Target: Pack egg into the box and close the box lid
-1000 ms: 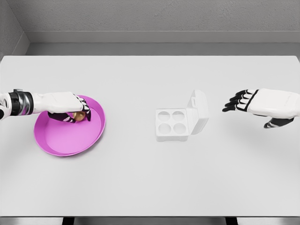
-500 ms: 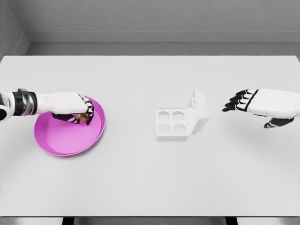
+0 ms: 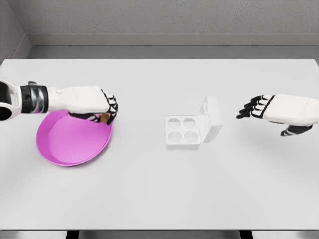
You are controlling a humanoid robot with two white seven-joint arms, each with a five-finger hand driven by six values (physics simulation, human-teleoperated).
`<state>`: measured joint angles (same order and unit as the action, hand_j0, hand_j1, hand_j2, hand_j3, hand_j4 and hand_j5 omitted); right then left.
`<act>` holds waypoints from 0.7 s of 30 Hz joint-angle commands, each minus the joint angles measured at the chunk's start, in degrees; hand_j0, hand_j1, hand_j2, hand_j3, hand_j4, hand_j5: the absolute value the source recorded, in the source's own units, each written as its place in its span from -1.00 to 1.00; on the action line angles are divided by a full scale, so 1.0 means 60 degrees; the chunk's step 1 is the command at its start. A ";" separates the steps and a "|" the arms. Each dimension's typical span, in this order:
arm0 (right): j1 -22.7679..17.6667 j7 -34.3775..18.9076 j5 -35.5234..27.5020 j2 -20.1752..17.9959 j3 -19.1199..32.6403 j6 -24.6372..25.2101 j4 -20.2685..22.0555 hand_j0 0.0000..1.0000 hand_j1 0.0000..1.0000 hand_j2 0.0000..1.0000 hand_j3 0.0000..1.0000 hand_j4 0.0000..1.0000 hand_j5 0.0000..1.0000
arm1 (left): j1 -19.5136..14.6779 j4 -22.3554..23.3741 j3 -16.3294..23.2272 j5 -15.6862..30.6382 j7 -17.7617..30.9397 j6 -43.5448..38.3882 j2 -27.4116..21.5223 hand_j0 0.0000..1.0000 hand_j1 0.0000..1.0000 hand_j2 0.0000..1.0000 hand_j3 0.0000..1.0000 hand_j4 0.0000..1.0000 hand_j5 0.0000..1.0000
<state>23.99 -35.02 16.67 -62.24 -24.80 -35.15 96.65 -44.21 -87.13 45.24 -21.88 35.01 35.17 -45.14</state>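
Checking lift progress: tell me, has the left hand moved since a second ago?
Yes. The left hand moved right, over the round pink plate's right rim.

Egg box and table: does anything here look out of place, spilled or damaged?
Nothing stands out. The egg box sits flat with its lid open and all four cups empty. The pink plate lies flat. The left hand holds the egg over the plate's rim. The right hand hovers open.

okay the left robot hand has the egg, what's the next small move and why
Probably carry it rightward toward the box. The left robot hand is curled on the egg at the pink bowl's right rim, the box's four cups look empty, and its lid stands open.
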 commanded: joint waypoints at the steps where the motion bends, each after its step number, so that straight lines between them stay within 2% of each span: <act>1: 0.0000 0.0004 -0.0040 -0.0013 0.0002 0.0025 -0.0024 1.00 1.00 1.00 1.00 1.00 1.00 | 0.0000 -0.0054 0.0092 0.0103 -0.0002 -0.0029 0.0199 -0.30 -0.30 -0.30 -0.30 -0.30 -0.30; 8: 0.0000 0.0004 -0.0040 -0.0013 0.0002 0.0025 -0.0053 1.00 1.00 1.00 1.00 1.00 1.00 | -0.0293 -0.0068 0.0458 0.0088 -0.0002 -0.0029 0.0946 -0.30 -0.30 -0.30 -0.30 -0.30 -0.30; 11: 0.0000 0.0004 -0.0040 -0.0013 0.0002 0.0025 -0.0053 1.00 1.00 1.00 1.00 1.00 1.00 | -0.0571 -0.0054 0.0897 0.0073 -0.0002 -0.0029 0.1370 -0.30 -0.30 -0.30 -0.30 -0.30 -0.30; 14: -0.0015 0.0004 -0.0040 -0.0013 0.0002 0.0025 -0.0053 1.00 1.00 1.00 1.00 1.00 1.00 | -0.0806 -0.0039 0.1000 0.0073 -0.0002 -0.0029 0.1766 -0.30 -0.30 -0.30 -0.30 -0.30 -0.30; 16: -0.0015 0.0004 -0.0040 -0.0013 0.0002 0.0025 -0.0053 1.00 1.00 1.00 1.00 1.00 1.00 | -0.1128 0.0019 0.1424 0.0073 -0.0002 -0.0029 0.2161 -0.30 -0.30 -0.30 -0.30 -0.30 -0.30; 21: 0.0000 0.0004 -0.0040 -0.0013 0.0002 0.0025 -0.0053 1.00 1.00 1.00 1.00 1.00 1.00 | -0.1377 0.0283 0.1454 0.0088 -0.0002 -0.0029 0.2996 -0.30 -0.30 -0.30 -0.30 -0.30 -0.30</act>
<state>23.99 -35.02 16.72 -62.24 -24.80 -35.15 96.32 -52.82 -86.13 53.67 -21.85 35.08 35.25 -29.20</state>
